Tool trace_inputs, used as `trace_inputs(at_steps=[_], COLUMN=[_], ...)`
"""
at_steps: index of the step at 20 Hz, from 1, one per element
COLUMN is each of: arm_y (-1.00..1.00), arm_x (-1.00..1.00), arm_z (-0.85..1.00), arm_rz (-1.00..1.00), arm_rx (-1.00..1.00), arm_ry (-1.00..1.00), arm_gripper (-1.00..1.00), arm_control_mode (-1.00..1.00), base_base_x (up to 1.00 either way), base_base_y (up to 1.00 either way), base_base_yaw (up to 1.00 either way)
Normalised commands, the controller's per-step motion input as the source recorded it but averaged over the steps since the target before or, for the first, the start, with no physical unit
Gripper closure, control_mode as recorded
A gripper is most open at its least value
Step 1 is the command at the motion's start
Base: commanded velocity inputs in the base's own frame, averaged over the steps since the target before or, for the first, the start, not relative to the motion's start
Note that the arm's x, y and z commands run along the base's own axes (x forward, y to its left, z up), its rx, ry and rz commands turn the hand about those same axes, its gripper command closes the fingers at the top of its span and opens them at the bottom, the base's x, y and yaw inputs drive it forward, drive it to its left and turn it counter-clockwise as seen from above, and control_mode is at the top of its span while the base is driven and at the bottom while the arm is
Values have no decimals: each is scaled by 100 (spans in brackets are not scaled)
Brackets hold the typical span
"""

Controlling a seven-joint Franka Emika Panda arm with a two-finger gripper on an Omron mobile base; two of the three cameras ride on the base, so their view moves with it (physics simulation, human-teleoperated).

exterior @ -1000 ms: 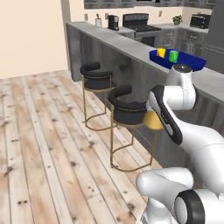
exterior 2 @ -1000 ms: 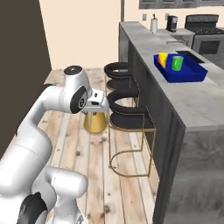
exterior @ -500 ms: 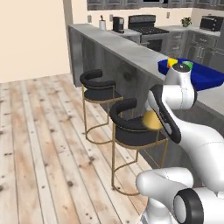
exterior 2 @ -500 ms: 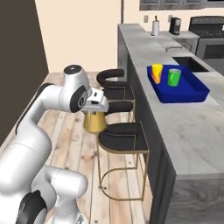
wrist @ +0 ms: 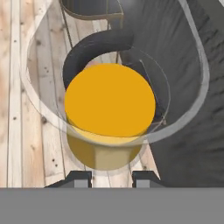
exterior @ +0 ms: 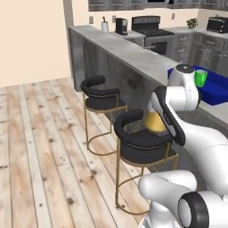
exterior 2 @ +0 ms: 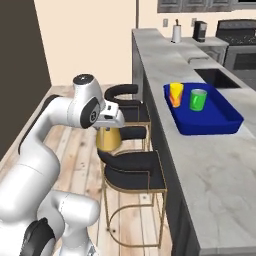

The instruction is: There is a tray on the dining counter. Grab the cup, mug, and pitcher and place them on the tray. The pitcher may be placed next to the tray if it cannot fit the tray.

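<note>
My gripper (exterior 2: 111, 125) is shut on the pitcher (exterior 2: 108, 139), a clear vessel with orange-yellow liquid that hangs upright over a bar stool, left of the dining counter (exterior 2: 210, 170). In the hand view I look straight down into the pitcher (wrist: 109, 100) from above, with the fingertips of the gripper (wrist: 111, 177) at the bottom edge of the view. The deep-blue tray (exterior 2: 220, 131) lies on the counter top to the right, apart from the pitcher. Inside it stand the yellow cup (exterior 2: 176, 93) and the green mug (exterior 2: 198, 99), side by side. In the left base view my arm partly covers the pitcher (exterior: 155, 121), and the mug (exterior: 201, 78) stands in the tray (exterior: 216, 91).
Two black bar stools with gold legs stand against the counter front, one (exterior 2: 132, 167) right under the pitcher and one (exterior: 100, 95) farther along. A sink (exterior 2: 216, 76) is sunk in the counter beyond the tray. Wooden floor lies open to the left.
The whole picture has shifted: the base has driven along the counter, and the tray is now nearer and larger. The pitcher stays in the gripper the same way.
</note>
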Motion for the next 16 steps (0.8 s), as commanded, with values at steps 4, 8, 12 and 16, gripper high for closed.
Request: trace_inputs(at_steps=[4, 8, 12, 16], arm_y=[0, 0, 0, 0], arm_x=[0, 0, 0, 0], arm_z=[0, 0, 0, 0], arm_rz=[0, 0, 0, 0], arm_rx=[0, 0, 0, 0], arm_ry=[0, 0, 0, 0], arm_gripper=[100, 100, 100, 100], arm_control_mode=[100, 100, 100, 100], base_base_x=[62, 60, 56, 28], base_base_y=[-2, -1, -2, 0], base_base_yaw=[0, 0, 0, 2])
